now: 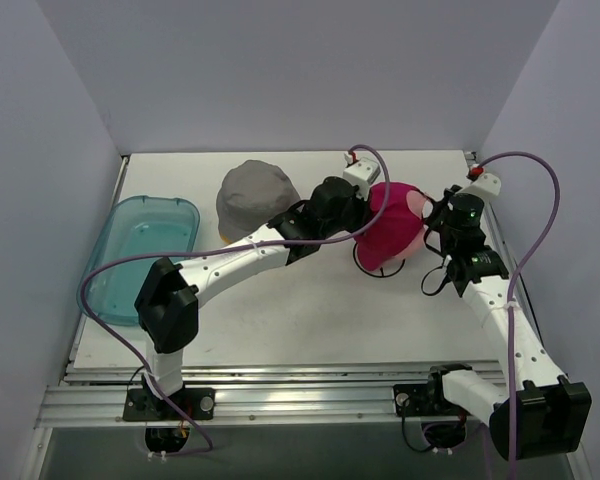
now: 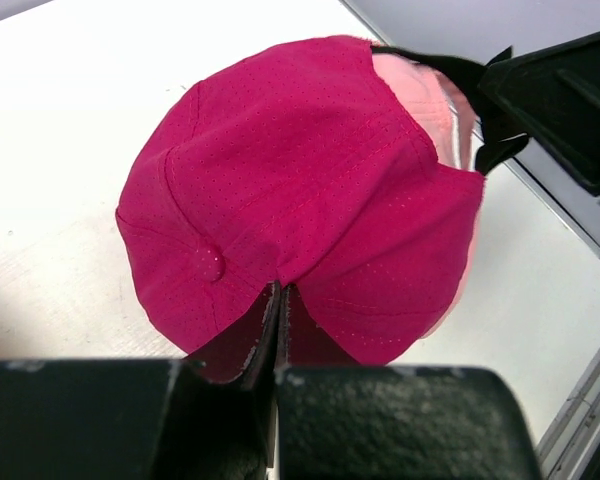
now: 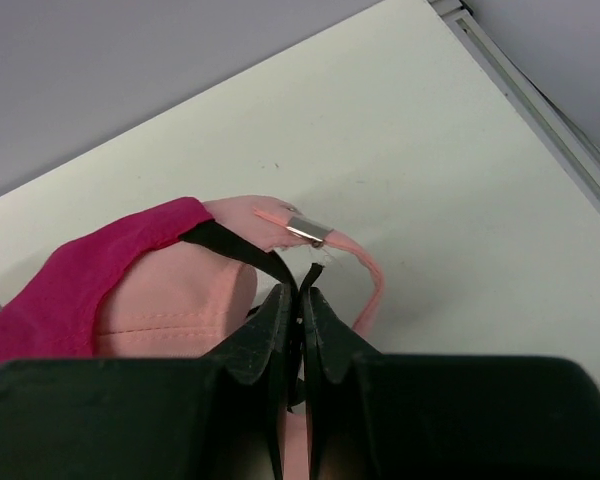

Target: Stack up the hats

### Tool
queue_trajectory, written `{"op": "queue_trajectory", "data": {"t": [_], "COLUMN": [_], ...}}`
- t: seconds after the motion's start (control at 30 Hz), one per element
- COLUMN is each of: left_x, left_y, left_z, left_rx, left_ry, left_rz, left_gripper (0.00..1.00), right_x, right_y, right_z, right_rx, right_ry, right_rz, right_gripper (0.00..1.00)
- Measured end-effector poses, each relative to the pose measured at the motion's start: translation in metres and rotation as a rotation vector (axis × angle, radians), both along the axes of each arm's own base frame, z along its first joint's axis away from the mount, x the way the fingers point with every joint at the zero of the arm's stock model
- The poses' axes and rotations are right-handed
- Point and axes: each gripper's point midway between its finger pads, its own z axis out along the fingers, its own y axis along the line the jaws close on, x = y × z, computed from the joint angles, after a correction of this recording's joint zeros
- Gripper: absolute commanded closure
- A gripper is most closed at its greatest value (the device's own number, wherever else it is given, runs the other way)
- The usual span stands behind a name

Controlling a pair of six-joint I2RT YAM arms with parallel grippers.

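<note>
Right of the grey bucket hat (image 1: 255, 195), left gripper (image 2: 280, 300) and right gripper (image 3: 300, 296) are pinching the magenta baseball cap (image 2: 300, 190) by crown fabric and black strap (image 3: 235, 250), seating it over the light pink baseball cap (image 3: 180, 295); next, probably releasing.

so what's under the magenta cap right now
The light pink cap sits under the magenta cap, with its pale crown and strap peeking out at one side. Whatever lies beneath both is covered, so I cannot tell what they rest on.
</note>
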Motion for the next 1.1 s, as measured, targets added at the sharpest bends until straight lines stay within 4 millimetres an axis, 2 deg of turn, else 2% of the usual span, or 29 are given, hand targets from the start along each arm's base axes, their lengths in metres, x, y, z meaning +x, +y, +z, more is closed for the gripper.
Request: {"op": "queue_trajectory", "data": {"t": [0.13, 0.17, 0.27, 0.47, 0.7, 0.87, 1.03, 1.1], "left_x": [-0.003, -0.003, -0.003, -0.005, -0.009, -0.013, -0.019, -0.027], "left_y": [-0.005, -0.006, -0.006, -0.004, 0.000, 0.007, 0.007, 0.009], "left_z": [0.003, 0.004, 0.000, -0.011, -0.003, -0.008, -0.018, -0.027], "left_rx": [-0.019, -0.029, -0.042, -0.039, -0.058, -0.054, -0.065, -0.062], "left_ry": [-0.001, -0.006, -0.006, 0.010, 0.002, 0.011, 0.025, 0.027], "left_rz": [-0.022, -0.023, -0.023, -0.020, -0.019, -0.016, -0.018, -0.022], "left_gripper": [0.81, 0.72, 0.65, 0.61, 0.56, 0.48, 0.40, 0.38], "right_x": [-0.004, -0.005, -0.006, -0.010, -0.012, -0.012, -0.012, -0.011], "right_y": [-0.012, -0.013, -0.015, -0.016, -0.017, -0.023, -0.024, -0.025], "right_z": [-0.016, -0.018, -0.023, -0.040, -0.058, -0.059, -0.061, -0.062], "right_rx": [0.011, 0.013, 0.022, 0.051, 0.082, 0.098, 0.110, 0.113], "right_ry": [0.036, 0.043, 0.049, 0.069, 0.082, 0.075, 0.071, 0.069], "right_rz": [-0.042, -0.047, -0.061, -0.078, -0.096, -0.121, -0.131, -0.133], "right_gripper": [1.00, 1.00, 1.00, 1.00, 1.00, 1.00, 0.95, 0.91]}}
